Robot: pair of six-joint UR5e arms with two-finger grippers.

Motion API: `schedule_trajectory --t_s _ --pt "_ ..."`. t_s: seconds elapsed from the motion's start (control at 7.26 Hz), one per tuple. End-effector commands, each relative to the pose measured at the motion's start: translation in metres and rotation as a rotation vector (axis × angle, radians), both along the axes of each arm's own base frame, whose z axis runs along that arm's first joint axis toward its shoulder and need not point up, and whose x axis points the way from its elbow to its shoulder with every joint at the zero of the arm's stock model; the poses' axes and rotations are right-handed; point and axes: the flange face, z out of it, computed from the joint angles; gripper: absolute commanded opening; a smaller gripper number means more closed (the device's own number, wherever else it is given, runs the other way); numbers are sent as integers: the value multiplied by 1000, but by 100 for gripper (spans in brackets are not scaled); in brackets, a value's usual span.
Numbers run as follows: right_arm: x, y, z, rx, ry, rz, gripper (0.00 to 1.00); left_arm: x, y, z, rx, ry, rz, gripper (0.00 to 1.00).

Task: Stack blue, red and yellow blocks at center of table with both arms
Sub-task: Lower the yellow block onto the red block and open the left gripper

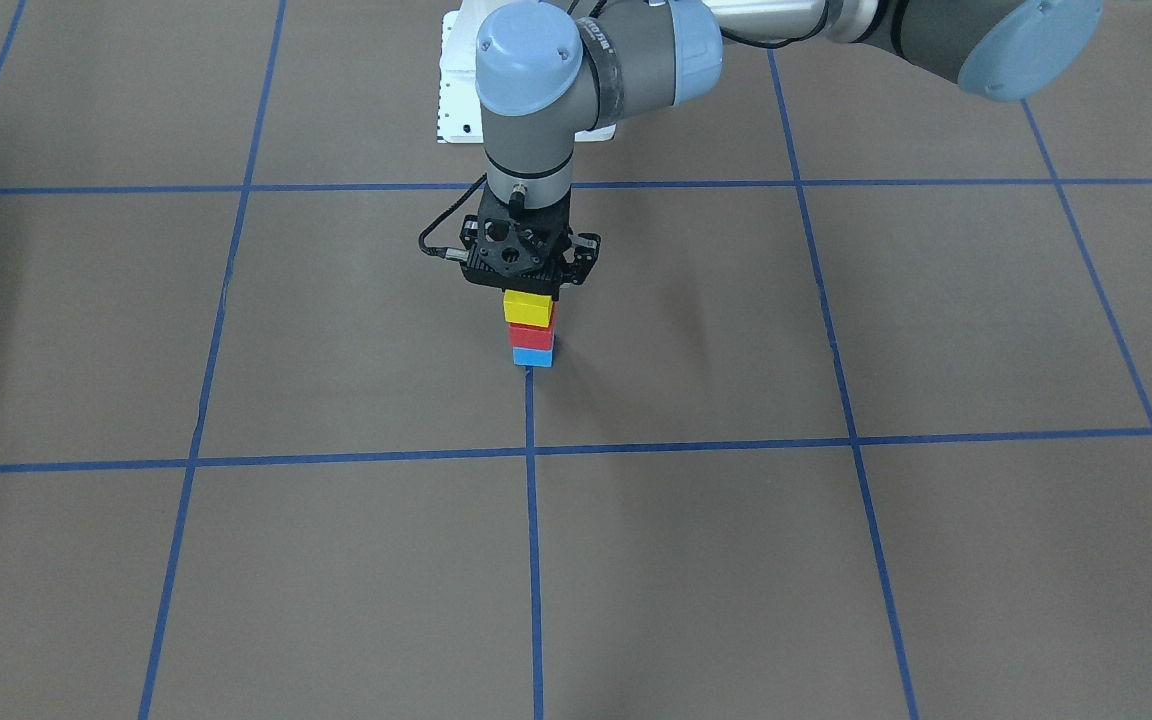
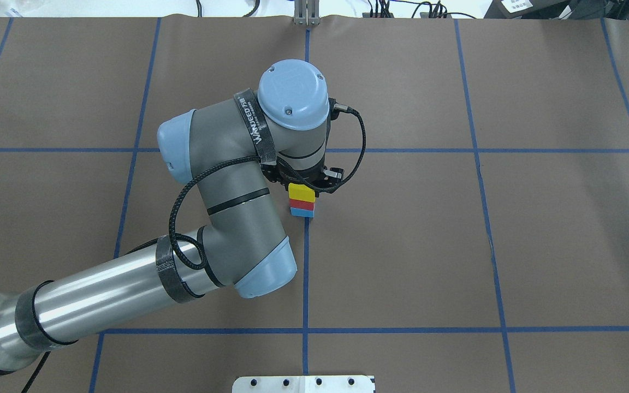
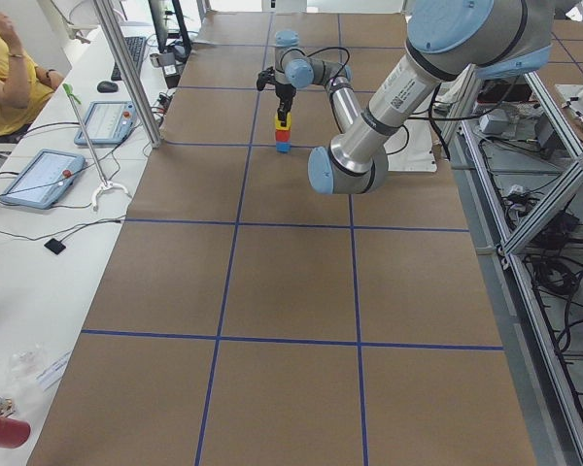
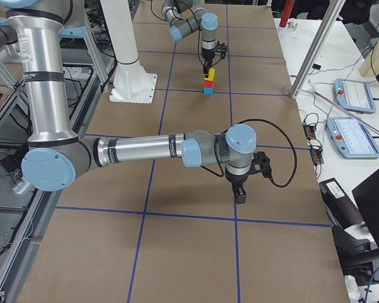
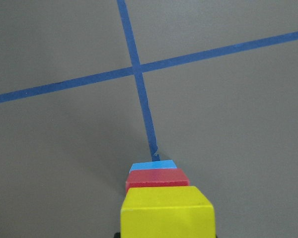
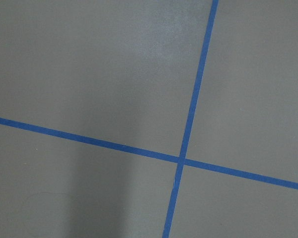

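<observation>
A stack stands on the centre blue tape line: blue block [image 1: 533,357] at the bottom, red block [image 1: 532,337] on it, yellow block [image 1: 526,308] on top. The stack also shows in the overhead view [image 2: 302,200] and the left wrist view [image 5: 166,210]. My left gripper [image 1: 528,285] hangs straight down right over the yellow block. Its fingers hold the block. My right gripper [image 4: 240,192] shows only in the exterior right view, high over bare table far from the stack. I cannot tell whether it is open or shut.
The brown table [image 2: 538,234] carries a grid of blue tape lines. The white robot base plate [image 1: 456,90] lies behind the stack. A metal post [image 3: 126,68] and operator tablets stand along the table's far side. An operator sits there.
</observation>
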Motion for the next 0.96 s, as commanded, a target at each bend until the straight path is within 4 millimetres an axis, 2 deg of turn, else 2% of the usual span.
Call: schedule_trajectory --t_s 0.0,0.28,0.69,0.83 --pt "0 0 1 -3 0 1 100 0 0 1 1 -1 1 37" --pt "0 -1 0 -2 0 1 100 0 0 1 1 -1 1 40" --pt "0 -1 0 -2 0 1 100 0 0 2 1 -1 1 73" --pt "0 -1 0 -2 0 1 100 0 0 2 -1 -1 0 88"
